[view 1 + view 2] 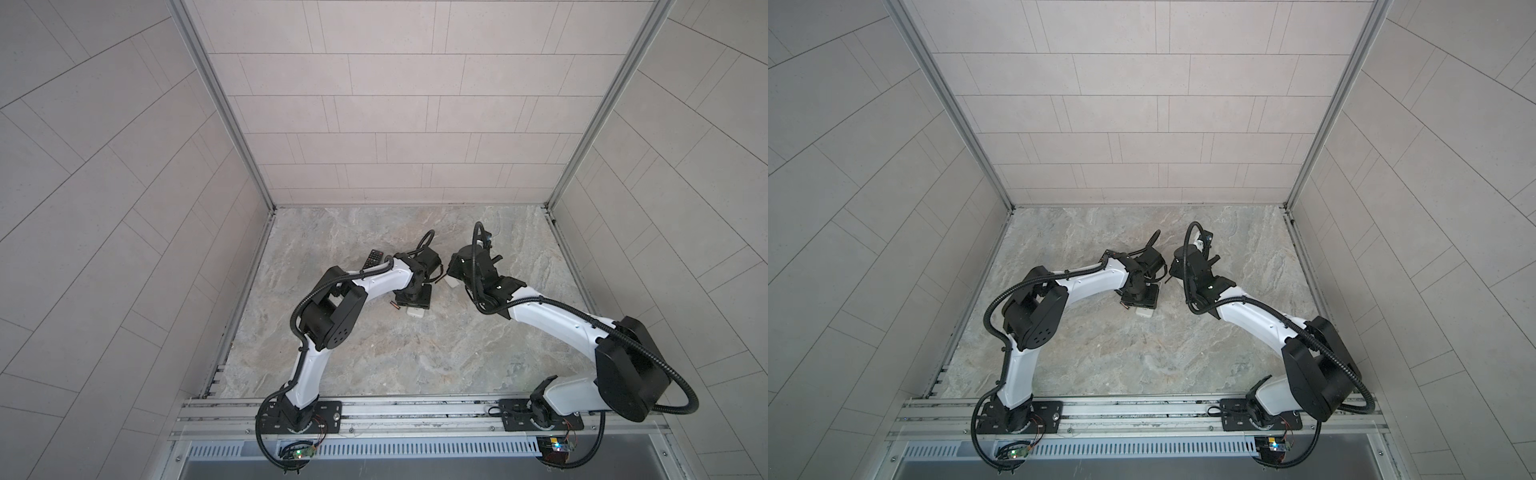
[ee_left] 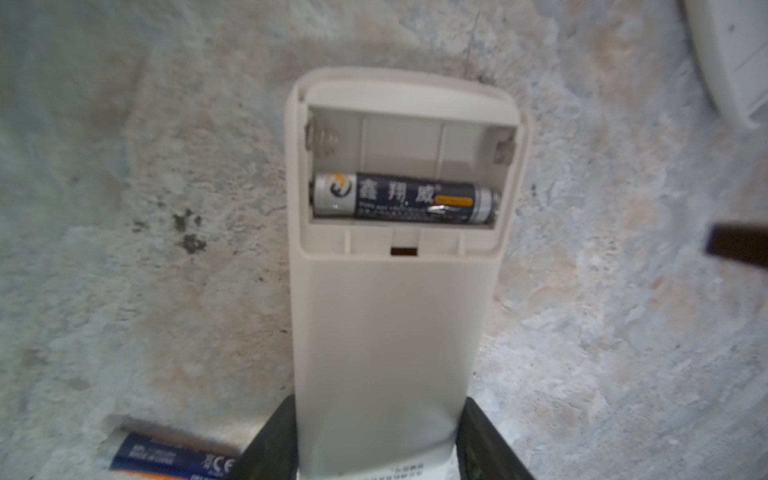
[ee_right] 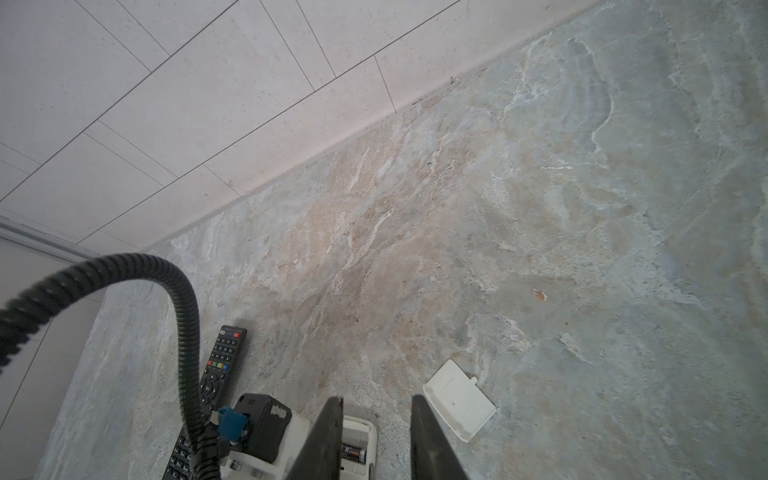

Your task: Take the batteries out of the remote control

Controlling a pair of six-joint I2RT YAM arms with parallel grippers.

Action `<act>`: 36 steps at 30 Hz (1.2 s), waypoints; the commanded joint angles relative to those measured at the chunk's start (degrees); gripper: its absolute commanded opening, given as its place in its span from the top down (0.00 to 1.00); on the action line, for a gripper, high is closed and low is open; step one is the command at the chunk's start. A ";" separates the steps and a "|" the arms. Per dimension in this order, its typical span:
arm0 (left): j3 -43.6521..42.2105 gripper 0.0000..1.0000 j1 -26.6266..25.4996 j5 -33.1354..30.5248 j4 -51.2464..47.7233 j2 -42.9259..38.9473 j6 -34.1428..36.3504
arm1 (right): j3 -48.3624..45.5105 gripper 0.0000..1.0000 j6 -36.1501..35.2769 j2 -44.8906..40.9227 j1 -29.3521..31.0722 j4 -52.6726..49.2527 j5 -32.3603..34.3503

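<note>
At the left gripper (image 2: 378, 440), from the left wrist view: clamped on the near end of the white remote (image 2: 390, 332), one black finger (image 2: 270, 449) flat against each long edge, no gap visible on either side. Straight out beyond the fingertips, along the remote's upturned back: the open battery bay, cover off. In the slot nearer the jaws: the seated battery (image 2: 405, 199), dark blue with silver ends, lying crosswise to the remote. In the slot farther from the jaws: bare metal contacts only. Just outside one finger, flat on the marble table (image 2: 124, 208): the loose battery (image 2: 174, 457), cut off at the edge of view. Well past the bay, off to the opposite side: a corner of the white cover (image 2: 731, 62).

At the right gripper (image 3: 376, 401), from the right wrist view: parted by a narrow gap, holding nothing, table and part of the white remote in view between the fingers (image 3: 432, 449). Behind one finger, partly hidden: the open end of the white remote, seated battery just beside that finger; contact impossible to judge. Just outside the other finger: the white cover, flat on the table. Farther out on the remote's side: a black remote (image 3: 224, 357), buttons up, partly behind a ribbed black cable hose (image 3: 189, 332).

In both top views: both sets of jaws hidden beneath the wrists, near each other mid-table.
</note>
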 commanded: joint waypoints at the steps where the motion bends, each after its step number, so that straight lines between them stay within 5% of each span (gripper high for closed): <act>1: -1.31 0.48 0.17 1.57 -0.32 -0.75 1.09 | -0.67 1.00 2.22 0.84 0.00 3.23 2.91; 14: -3.00 0.50 1.05 5.61 2.63 -1.60 -1.17 | 0.53 1.00 5.19 3.80 0.49 2.61 0.51; 36: -4.32 0.53 1.05 5.19 2.89 -1.45 -2.64 | 5.17 1.00 7.33 6.54 4.07 -6.27 6.93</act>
